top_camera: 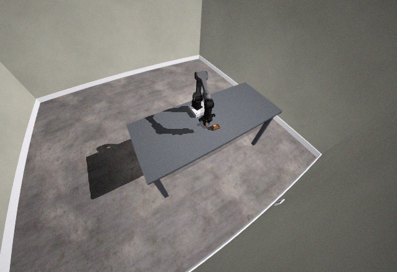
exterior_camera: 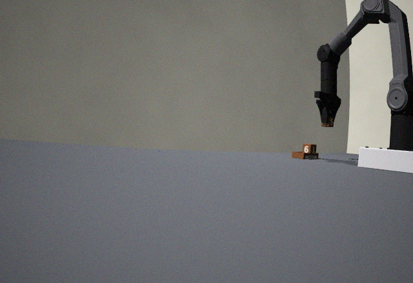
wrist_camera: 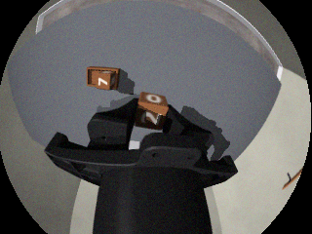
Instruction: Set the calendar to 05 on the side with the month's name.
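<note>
My gripper [top_camera: 206,122] [exterior_camera: 327,122] [wrist_camera: 150,107] is shut on a brown date cube [exterior_camera: 328,125] [wrist_camera: 154,100]. It holds the cube in the air, well above the table [top_camera: 179,153] [exterior_camera: 166,206]. In the wrist view a white 0 shows on the cube's far face. The brown tray [top_camera: 217,127] [exterior_camera: 297,155] [wrist_camera: 92,72] lies flat on the table, below and beside the gripper. The other cube [exterior_camera: 308,148] [wrist_camera: 101,82] stands in the tray and shows a white 6 towards the exterior camera.
The arm's white base [top_camera: 197,111] [exterior_camera: 383,159] stands on the table's far edge, close behind the tray. Walls enclose the room to the back and right of the table.
</note>
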Controlling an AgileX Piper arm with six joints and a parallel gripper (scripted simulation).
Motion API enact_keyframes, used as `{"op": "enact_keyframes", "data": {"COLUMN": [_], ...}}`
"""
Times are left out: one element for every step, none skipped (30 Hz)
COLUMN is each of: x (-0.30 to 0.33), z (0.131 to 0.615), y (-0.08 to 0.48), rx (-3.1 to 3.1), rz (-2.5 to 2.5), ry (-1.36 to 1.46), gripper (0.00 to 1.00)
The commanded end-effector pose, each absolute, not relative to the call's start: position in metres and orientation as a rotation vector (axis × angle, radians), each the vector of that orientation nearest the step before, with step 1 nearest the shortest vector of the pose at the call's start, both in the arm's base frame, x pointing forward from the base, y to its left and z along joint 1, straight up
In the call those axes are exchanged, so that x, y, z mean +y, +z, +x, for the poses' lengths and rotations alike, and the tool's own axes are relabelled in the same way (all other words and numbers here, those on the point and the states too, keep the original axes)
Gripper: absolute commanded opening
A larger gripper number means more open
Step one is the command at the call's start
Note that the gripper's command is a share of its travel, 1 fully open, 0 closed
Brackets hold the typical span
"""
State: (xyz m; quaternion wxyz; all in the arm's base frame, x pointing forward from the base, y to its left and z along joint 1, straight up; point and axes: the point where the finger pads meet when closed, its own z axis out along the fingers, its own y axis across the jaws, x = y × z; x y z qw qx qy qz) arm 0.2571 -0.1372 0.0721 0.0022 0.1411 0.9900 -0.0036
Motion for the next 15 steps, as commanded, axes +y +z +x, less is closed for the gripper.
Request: {"op": "enact_keyframes", "data": {"x": [-0.137, -0.137, -0.137, -0.137, -0.137, -0.137, -0.137, -0.137, -0.137, -0.137, -0.137, -0.137, -0.137, -0.137, -0.137], "z": [0.257, 0.257, 0.257, 0.257, 0.257, 0.257, 0.257, 0.257, 0.257, 0.257, 0.257, 0.257, 0.257, 0.257, 0.257], "y": [0.071, 0.071, 0.07, 0.068, 0.067, 0.065, 0.063, 0.061, 0.058, 0.054, 0.05, 0.046, 0.042, 0.037, 0.037], "rx": [3.108, 3.109, 3.11, 3.11, 3.11, 3.11, 3.11, 3.11, 3.11, 3.11, 3.11, 3.11, 3.11, 3.11, 3.11], "rz": [0.44, 0.44, 0.441, 0.441, 0.441, 0.441, 0.441, 0.442, 0.442, 0.442, 0.442, 0.442, 0.442, 0.442, 0.442], "ry": [-0.011, -0.011, -0.01, -0.01, -0.01, -0.01, -0.01, -0.01, -0.01, -0.01, -0.01, -0.01, -0.01, -0.01, -0.01], "gripper": [0.37, 0.37, 0.37, 0.37, 0.37, 0.37, 0.37, 0.37, 0.37, 0.37, 0.37, 0.37, 0.37, 0.37, 0.37]}}
